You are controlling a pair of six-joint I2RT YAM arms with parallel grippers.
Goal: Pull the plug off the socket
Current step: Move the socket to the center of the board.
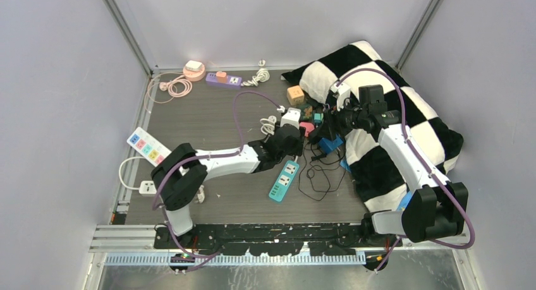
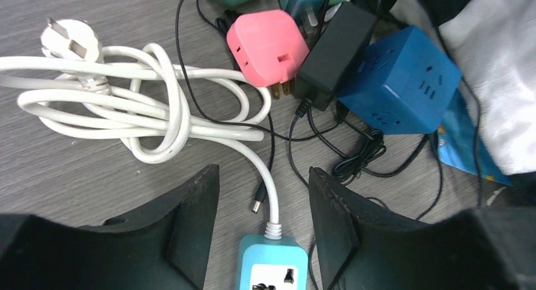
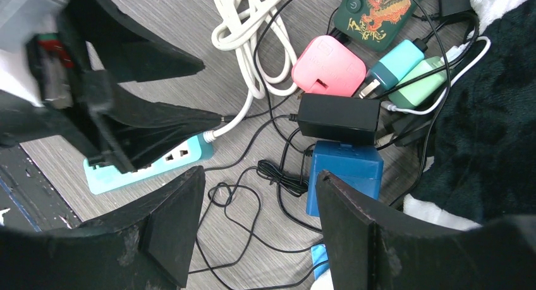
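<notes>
A blue cube socket (image 3: 344,173) lies on the table with a black adapter plug (image 3: 338,118) pressed against its far side, apparently plugged in. Both also show in the left wrist view, the cube (image 2: 404,81) and the adapter (image 2: 335,53). My right gripper (image 3: 259,176) is open and empty, hovering above the thin black cable, with the cube just beside its right finger. My left gripper (image 2: 262,176) is open and empty over the cord end of a teal power strip (image 2: 273,265), whose white cord (image 2: 126,107) lies coiled ahead. From above, the grippers are the left one (image 1: 287,141) and the right one (image 1: 332,129).
A pink adapter (image 3: 327,66), a green dragon-print box (image 3: 379,12) and teal and green chargers (image 3: 398,66) crowd behind the cube. A checkered pillow (image 1: 417,113) lies at the right. A purple strip (image 1: 222,80), a pink round socket (image 1: 193,69) and a white strip (image 1: 148,146) lie far and left.
</notes>
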